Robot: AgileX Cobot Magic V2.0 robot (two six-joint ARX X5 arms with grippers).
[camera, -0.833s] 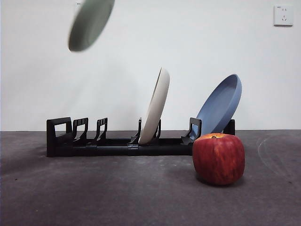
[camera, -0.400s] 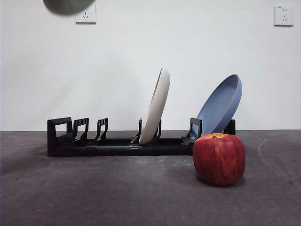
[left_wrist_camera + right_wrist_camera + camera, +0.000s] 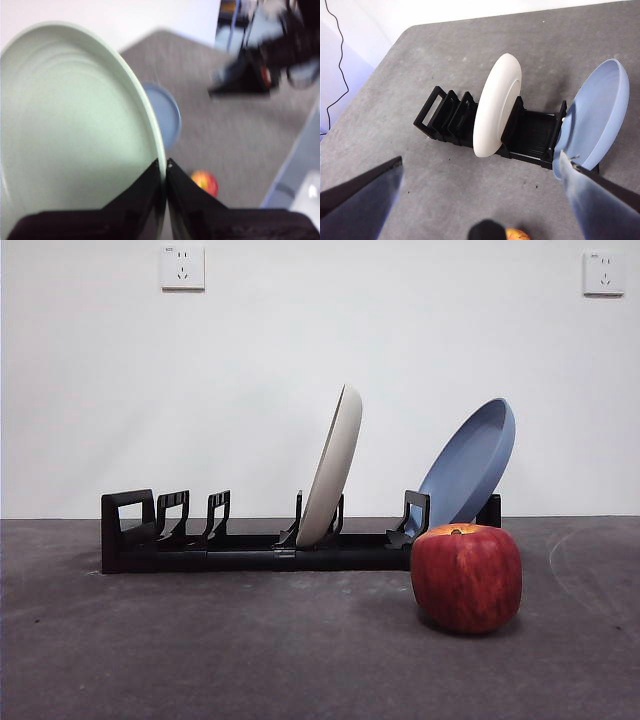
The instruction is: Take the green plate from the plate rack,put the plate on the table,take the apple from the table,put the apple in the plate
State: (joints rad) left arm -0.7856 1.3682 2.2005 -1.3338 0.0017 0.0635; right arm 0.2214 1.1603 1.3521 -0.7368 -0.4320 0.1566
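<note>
In the left wrist view my left gripper [image 3: 164, 163] is shut on the rim of the green plate [image 3: 70, 115], held high over the table [image 3: 250, 650]; the front view does not show this plate. The black plate rack [image 3: 250, 550] [image 3: 530, 135] stands along the back with its left slots bare. To the right, in front of the rack's end, the red apple [image 3: 466, 578] [image 3: 205, 182] rests on the table. My right gripper [image 3: 480, 160] hangs open above the rack and holds nothing; the apple's top [image 3: 517, 234] peeks in below it.
A cream-white plate [image 3: 330, 465] [image 3: 495, 107] leans in the rack's middle slot. At the rack's right end a blue plate [image 3: 465, 470] [image 3: 595, 117] tilts just behind the apple. Wall sockets [image 3: 182, 267] sit high on the white wall.
The green plate, seen at the upper left a second ago, rose and left the top of the front view. Rack, other plates and apple have not moved.
</note>
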